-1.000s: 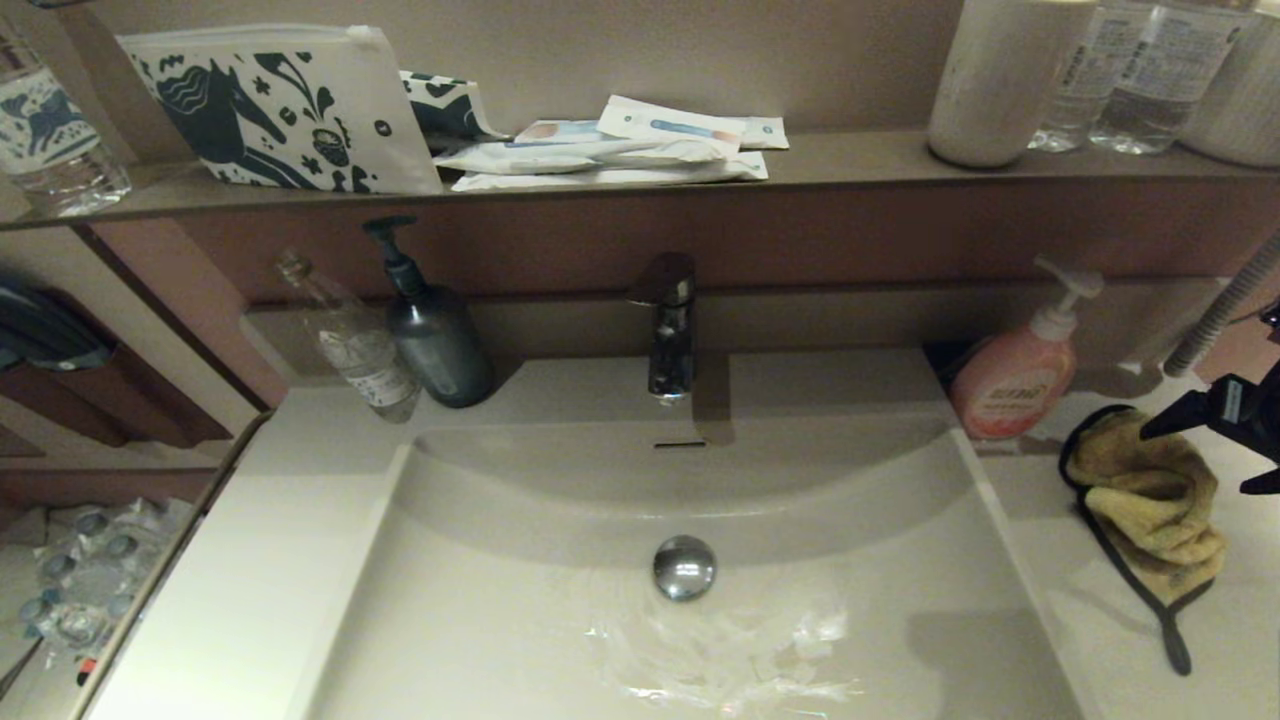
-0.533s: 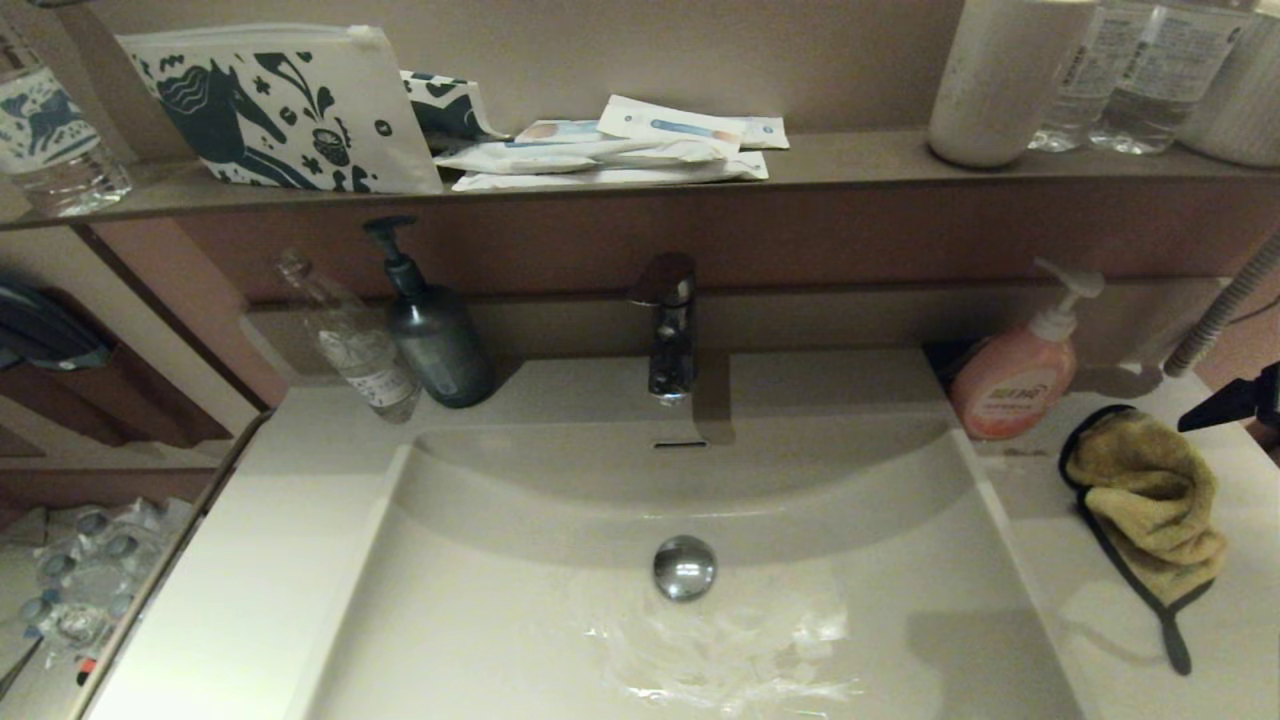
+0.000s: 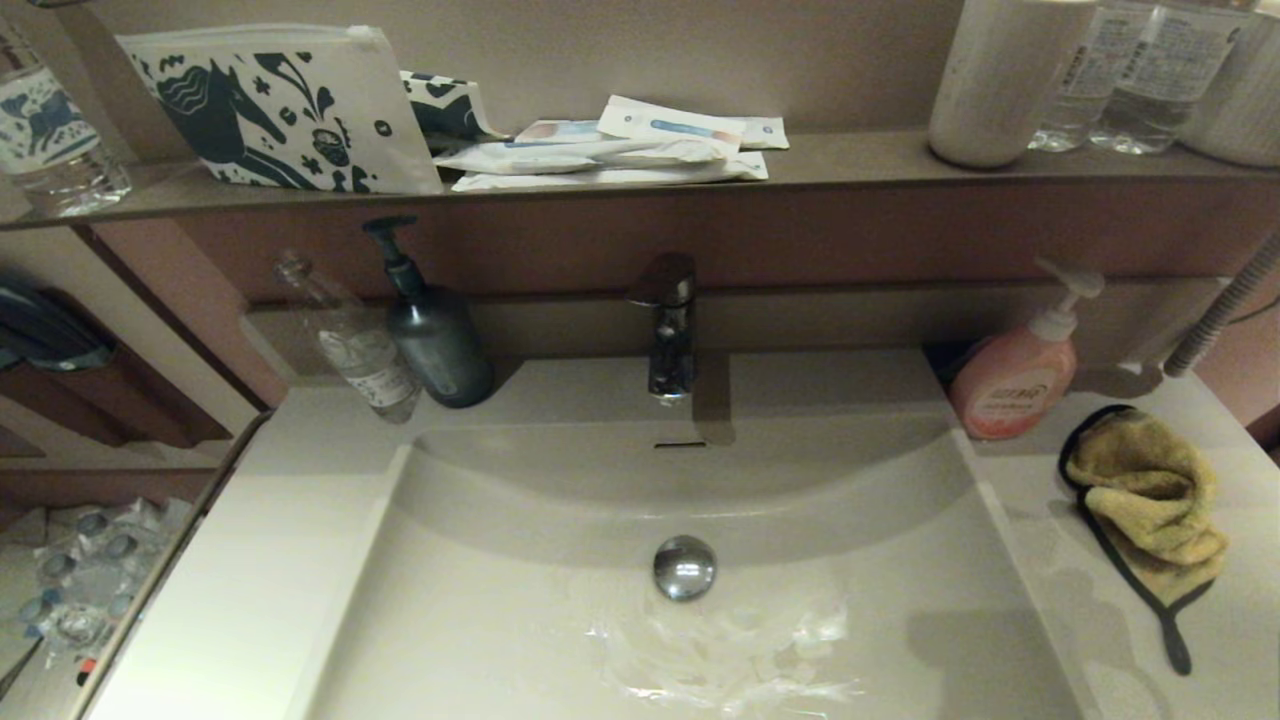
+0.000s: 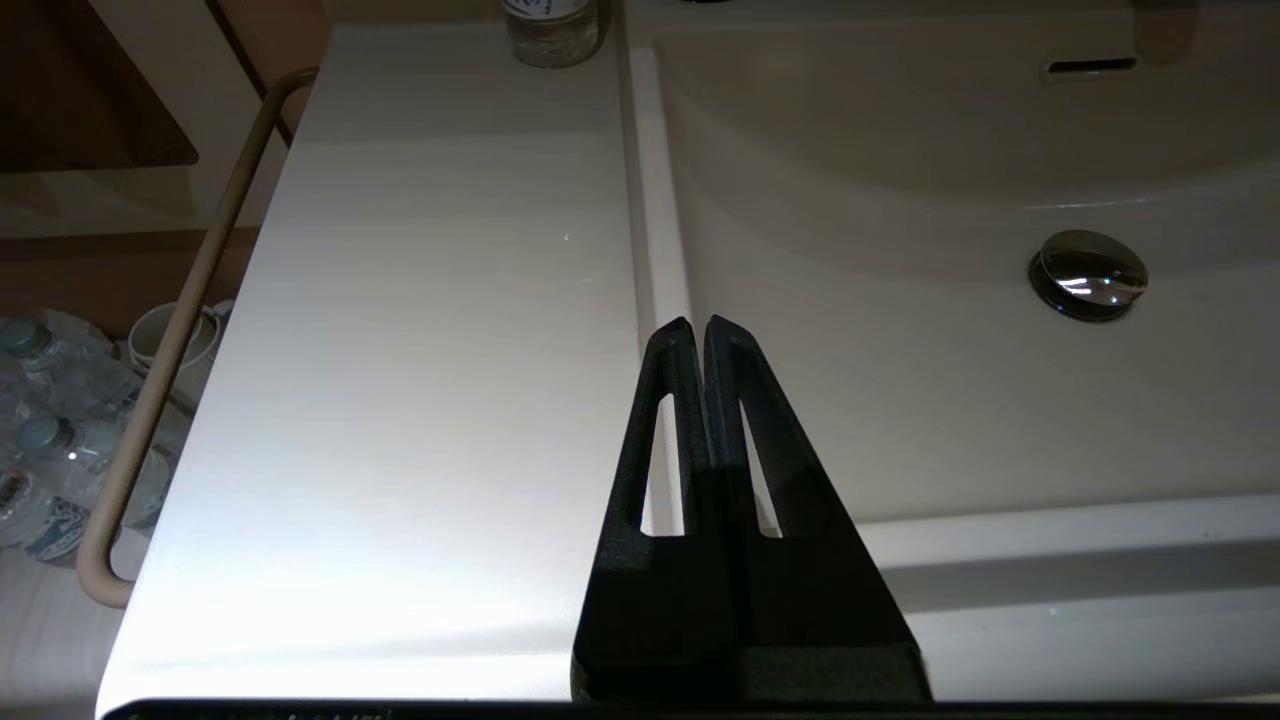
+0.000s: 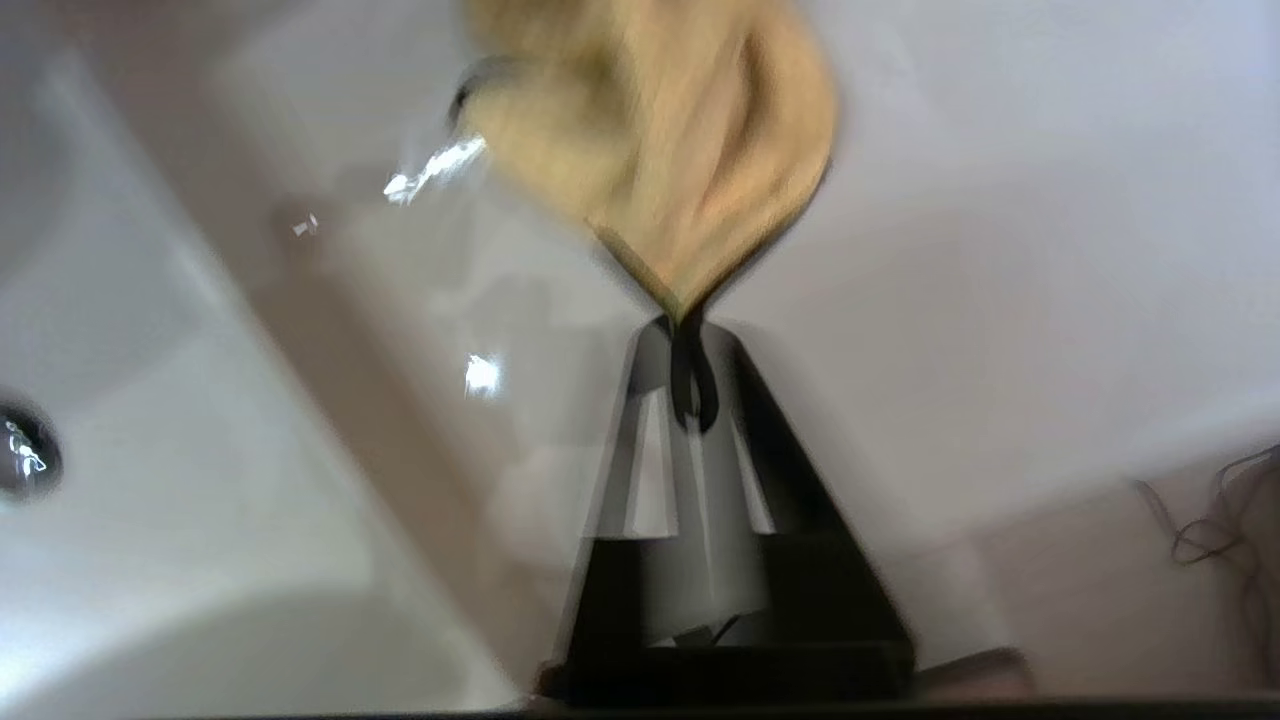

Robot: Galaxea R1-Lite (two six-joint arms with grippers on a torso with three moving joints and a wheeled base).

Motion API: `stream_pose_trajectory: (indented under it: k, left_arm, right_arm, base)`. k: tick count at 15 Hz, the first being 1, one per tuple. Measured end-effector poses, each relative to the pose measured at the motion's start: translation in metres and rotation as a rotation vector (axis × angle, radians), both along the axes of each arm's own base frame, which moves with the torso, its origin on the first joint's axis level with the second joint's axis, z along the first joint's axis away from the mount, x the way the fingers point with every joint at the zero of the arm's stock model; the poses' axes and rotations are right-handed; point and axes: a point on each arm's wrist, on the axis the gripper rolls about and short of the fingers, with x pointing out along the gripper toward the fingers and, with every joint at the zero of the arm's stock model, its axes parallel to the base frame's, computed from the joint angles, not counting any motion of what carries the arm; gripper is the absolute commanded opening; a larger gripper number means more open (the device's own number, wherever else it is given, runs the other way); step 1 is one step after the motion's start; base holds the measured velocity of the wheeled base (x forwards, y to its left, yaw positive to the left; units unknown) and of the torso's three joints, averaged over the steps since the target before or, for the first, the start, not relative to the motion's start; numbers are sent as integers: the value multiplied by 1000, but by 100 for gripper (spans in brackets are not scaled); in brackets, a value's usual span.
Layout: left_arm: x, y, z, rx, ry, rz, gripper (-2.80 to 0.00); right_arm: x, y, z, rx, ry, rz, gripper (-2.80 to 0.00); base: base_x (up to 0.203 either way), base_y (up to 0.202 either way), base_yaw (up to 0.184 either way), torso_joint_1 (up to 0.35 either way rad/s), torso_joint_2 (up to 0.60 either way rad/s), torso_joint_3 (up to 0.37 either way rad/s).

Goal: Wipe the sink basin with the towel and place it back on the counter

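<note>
Two grippers are sitting outside the head view, each showing only through its own wrist camera. The left gripper (image 4: 697, 325) is hovering above the front rim where the surface (image 4: 420, 330) meets the sink basin (image 4: 950, 400), its jaws pressed together with nothing between them. The right gripper (image 5: 690, 345) is hanging over the surface on the basin's right, pointing toward the towel (image 5: 665, 130); its jaws are lying close together, and the towel's dark edging strip is trailing right at their tips, though the blur makes it impossible to tell whether they are pinching it. From the head view, the towel (image 3: 1148, 500) is lying crumpled on the surface (image 3: 1230, 620) to the right of the sink basin (image 3: 700, 620), just beside a pink soap pump bottle (image 3: 1015, 385), with its black strip stretching toward the front edge. Wet smears are glistening in front of the chrome drain plug (image 3: 685, 567). Only the head view is showing the tap (image 3: 670, 330) and the brown shelf (image 3: 850, 160) above it.
</note>
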Motion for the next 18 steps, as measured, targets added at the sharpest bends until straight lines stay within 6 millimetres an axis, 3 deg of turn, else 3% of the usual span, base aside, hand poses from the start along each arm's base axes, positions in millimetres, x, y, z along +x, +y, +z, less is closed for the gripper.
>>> stream_pose_trajectory:
  k: [4,8,13,18]
  left_arm:
    - [0,0,0,0,0,0,-280]
    - [0,0,0,0,0,0,-280]
    - [0,0,0,0,0,0,-280]
    - [0,0,0,-1,1,0,-280]
  right_arm:
    - [-69,34,6,-71,-73,78,-280]
    - [-147,67,-9,-105,-71,219,-280]
    - [-213,90,-31,-130,-46,418,-280]
    - [-264,89,-48,-131,-140,510,-280]
  base:
    - [0,0,0,0,0,0]
    - [0,0,0,0,0,0]
    - [0,0,0,0,0,0]
    - [0,0,0,0,0,0]
